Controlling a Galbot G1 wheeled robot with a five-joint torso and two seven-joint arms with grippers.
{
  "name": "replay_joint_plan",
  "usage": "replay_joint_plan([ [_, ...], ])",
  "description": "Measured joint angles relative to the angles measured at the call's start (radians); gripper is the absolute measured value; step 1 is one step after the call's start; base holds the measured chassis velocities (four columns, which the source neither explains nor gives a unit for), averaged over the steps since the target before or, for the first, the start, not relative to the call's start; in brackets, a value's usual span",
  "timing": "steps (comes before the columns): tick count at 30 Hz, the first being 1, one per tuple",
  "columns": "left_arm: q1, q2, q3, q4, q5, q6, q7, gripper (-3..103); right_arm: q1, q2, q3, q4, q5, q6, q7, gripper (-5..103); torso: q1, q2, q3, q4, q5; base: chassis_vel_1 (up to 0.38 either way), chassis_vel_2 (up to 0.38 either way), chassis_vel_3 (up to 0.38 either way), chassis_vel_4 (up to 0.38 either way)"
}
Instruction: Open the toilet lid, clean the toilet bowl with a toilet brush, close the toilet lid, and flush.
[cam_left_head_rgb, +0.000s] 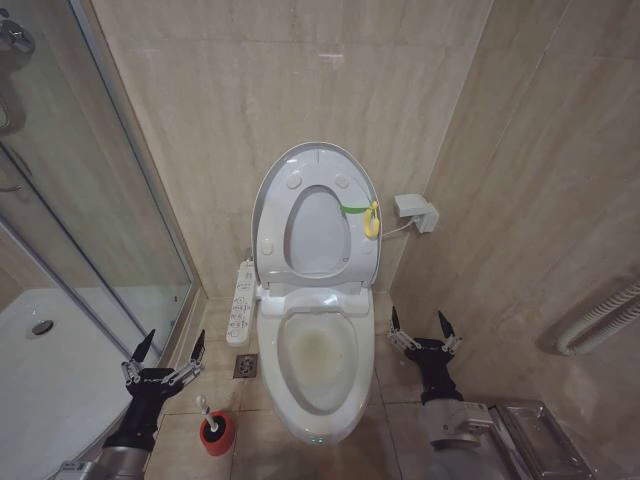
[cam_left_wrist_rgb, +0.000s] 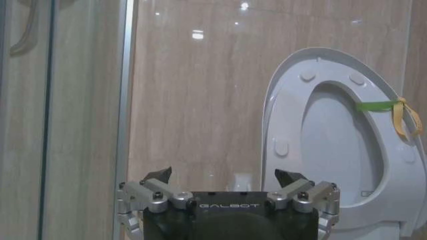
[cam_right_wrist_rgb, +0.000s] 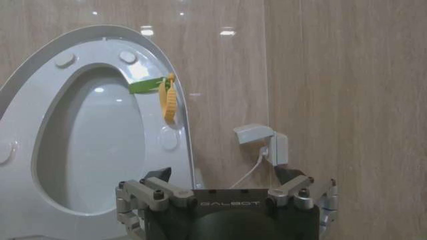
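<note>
one toilet brush (cam_left_head_rgb: 208, 415) upright in holder, handle seemingly tilting left (lid raised).

My bowl (cam_left_head_rgb: 318, 352) is white, stained brownish inside; left of it stands a red brush holder (cam_left_head_rgb: 217, 434). White lid (cam_left_head_rgb: 315, 215) wears a yellow-green tag (cam_left_head_rgb: 362, 214).

The lid (cam_left_wrist_rgb: 297, 120) is standing upright against the tiled wall (cam_left_wrist_rgb: 193, 100), the seat (cam_left_wrist_rgb: 380, 150) raised with it and a green-yellow tag (cam_left_wrist_rgb: 390, 107) hanging at the seat's edge. The left end effector (cam_left_wrist_rgb: 223, 176) is hovering beside the lid, fingers spread, with a glass door (cam_left_wrist_rgb: 60, 120) on its far side.
</note>
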Motion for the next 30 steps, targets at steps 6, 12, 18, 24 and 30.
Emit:
replay_joint_plan([
  [6, -0.004, 0.003, -0.002, 0.000, 0.016, -0.001, -0.004, 100, 0.000, 0.000, 0.000, 0.000, 0.000, 0.000, 0.000, 100, 0.000, 0.000, 0.000, 0.0000, 0.0000, 0.000, 0.000, 0.000, 0.000],
  [12, -0.004, 0.003, -0.003, 0.000, 0.017, 0.000, -0.005, 100, 0.000, 0.000, 0.000, 0.000, 0.000, 0.000, 0.000, 100, 0.000, 0.000, 0.000, 0.0000, 0.0000, 0.000, 0.000, 0.000, 0.000],
  [18, -0.004, 0.003, -0.003, -0.001, 0.017, 0.000, -0.005, 100, 0.000, 0.000, 0.000, 0.000, 0.000, 0.000, 0.000, 100, 0.000, 0.000, 0.000, 0.0000, 0.0000, 0.000, 0.000, 0.000, 0.000],
  [24, -0.004, 0.003, -0.003, -0.001, 0.017, 0.000, -0.005, 100, 0.000, 0.000, 0.000, 0.000, 0.000, 0.000, 0.000, 100, 0.000, 0.000, 0.000, 0.0000, 0.0000, 0.000, 0.000, 0.000, 0.000],
  [30, -0.004, 0.003, -0.003, -0.001, 0.017, 0.000, -0.005, 100, 0.000, 0.000, 0.000, 0.000, 0.000, 0.000, 0.000, 100, 0.000, 0.000, 0.000, 0.0000, 0.0000, 0.000, 0.000, 0.000, 0.000],
])
